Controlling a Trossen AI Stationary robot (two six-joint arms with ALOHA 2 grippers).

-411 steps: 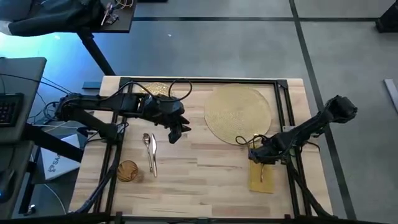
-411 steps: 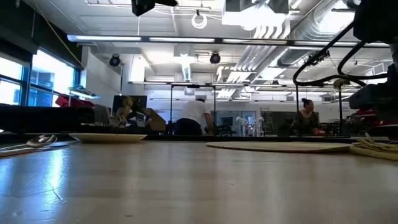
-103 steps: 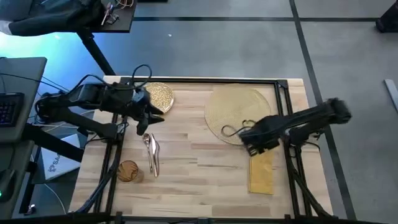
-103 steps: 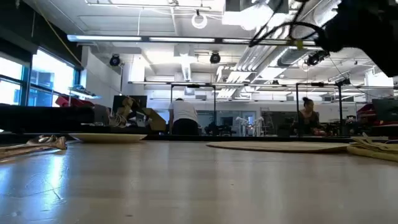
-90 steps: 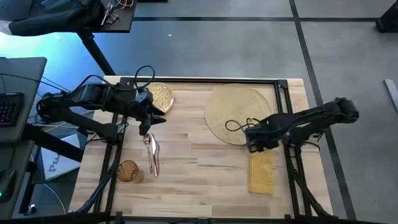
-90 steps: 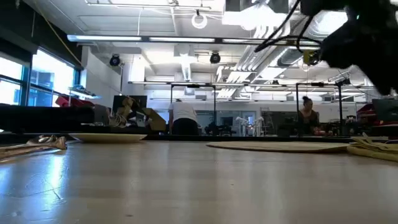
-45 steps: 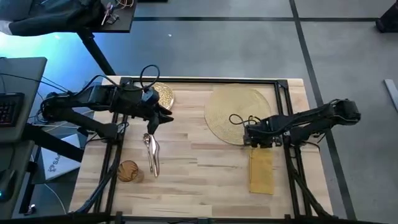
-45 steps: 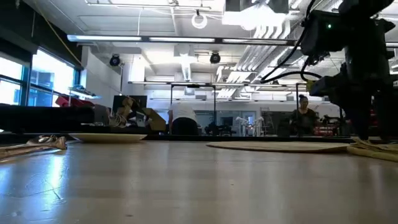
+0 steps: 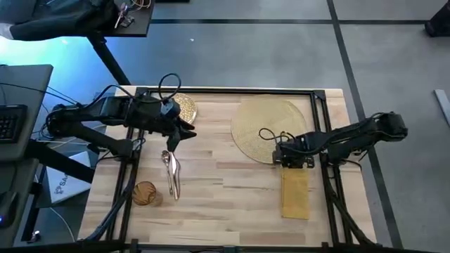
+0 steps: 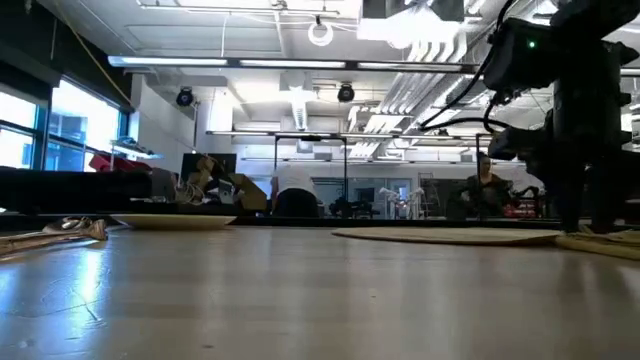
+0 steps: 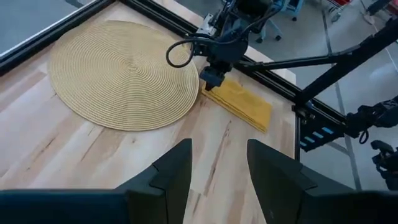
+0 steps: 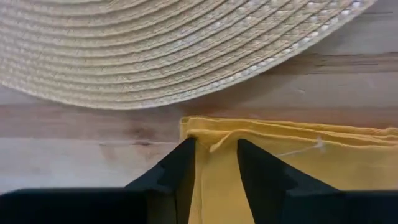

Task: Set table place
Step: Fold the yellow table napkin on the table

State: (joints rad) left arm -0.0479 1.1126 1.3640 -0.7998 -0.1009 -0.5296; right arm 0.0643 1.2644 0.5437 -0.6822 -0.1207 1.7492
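Observation:
The straw-coloured mat [image 9: 269, 128] lies at the table's far right, and the yellow napkin [image 9: 296, 193] lies just in front of it, lengthwise toward the near edge. My right gripper [image 9: 292, 163] points down, open, over the napkin's far end [image 12: 214, 140]. A gold plate [image 9: 179, 107] sits at the far left. Slim cutlery [image 9: 171, 172] and an amber tumbler [image 9: 144, 192] lie nearer the front. My left gripper [image 9: 184, 133] hovers open beside the plate, nothing between its fingers [image 11: 180, 168]. My right gripper stands from above with its open fingers [image 12: 186, 165] on either side of a wrinkle at the napkin's far edge [image 12: 205, 127], next to the mat's rim. Whether the fingertips touch the cloth, I cannot tell. The napkin lies flat on the table.
A black rail frame [image 9: 225, 91] runs along the table's edges. Bare wood [image 9: 225, 176] lies between the cutlery and the napkin. A dark desk with a keyboard [image 9: 10, 123] stands beyond the left edge.
My right gripper has come down from above the mat's near rim to the napkin's far end, staying open. My left gripper has shifted a little toward the table's left edge, beside the plate. Another piece of cutlery now lies with the spoon and knife.

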